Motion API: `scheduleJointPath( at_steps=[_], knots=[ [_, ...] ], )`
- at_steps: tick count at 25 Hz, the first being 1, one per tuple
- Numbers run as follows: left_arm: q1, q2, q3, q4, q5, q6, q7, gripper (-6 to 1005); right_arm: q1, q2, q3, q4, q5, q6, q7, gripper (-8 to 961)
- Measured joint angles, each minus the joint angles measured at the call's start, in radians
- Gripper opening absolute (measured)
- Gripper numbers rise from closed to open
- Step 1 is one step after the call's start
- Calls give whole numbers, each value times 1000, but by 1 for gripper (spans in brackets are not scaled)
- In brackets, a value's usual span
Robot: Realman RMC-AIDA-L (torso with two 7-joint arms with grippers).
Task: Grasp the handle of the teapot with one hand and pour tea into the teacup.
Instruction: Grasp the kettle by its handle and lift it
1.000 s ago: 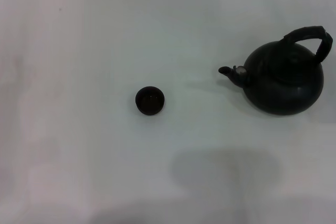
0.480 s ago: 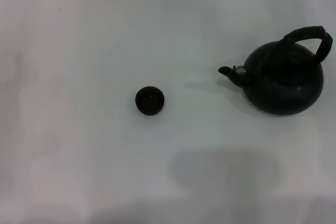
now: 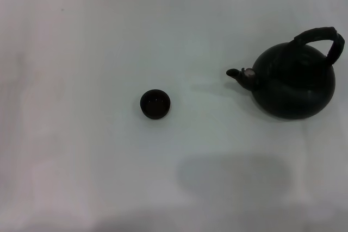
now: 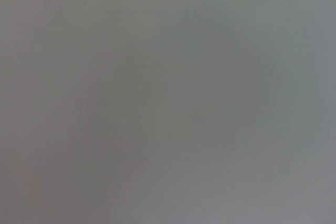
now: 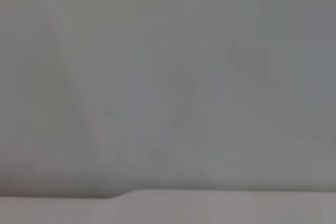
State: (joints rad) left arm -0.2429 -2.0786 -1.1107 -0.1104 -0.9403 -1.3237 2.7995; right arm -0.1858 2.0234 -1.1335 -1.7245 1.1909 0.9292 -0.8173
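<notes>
Teapot and teacup have not moved since the earlier frames; teapot upright on white table at the robot's right, spout toward teacup, well apart; handle arched on top, untouched; neither gripper in view, finger state cannot be told; wrist views blank.

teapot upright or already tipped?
Upright. The teapot sits flat on the table, handle arching on top, spout pointing toward the teacup. Neither gripper shows.

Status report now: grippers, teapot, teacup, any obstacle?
Neither gripper in view. Teapot upright on robot's right, handle free, spout toward teacup. Nothing between them.
</notes>
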Motion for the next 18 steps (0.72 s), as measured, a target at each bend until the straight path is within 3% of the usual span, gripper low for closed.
scheduleJointPath(
  at_steps=[7, 18],
  knots=[
    [-9, 0, 0, -1, 0, 0, 0, 890, -127, 2, -155, -79, -122, -71, 29, 782],
    [-22, 1, 0, -2, -22, 0, 0, 890, -191, 1, -308, -35, -143, -105, 132, 781]
  ],
)
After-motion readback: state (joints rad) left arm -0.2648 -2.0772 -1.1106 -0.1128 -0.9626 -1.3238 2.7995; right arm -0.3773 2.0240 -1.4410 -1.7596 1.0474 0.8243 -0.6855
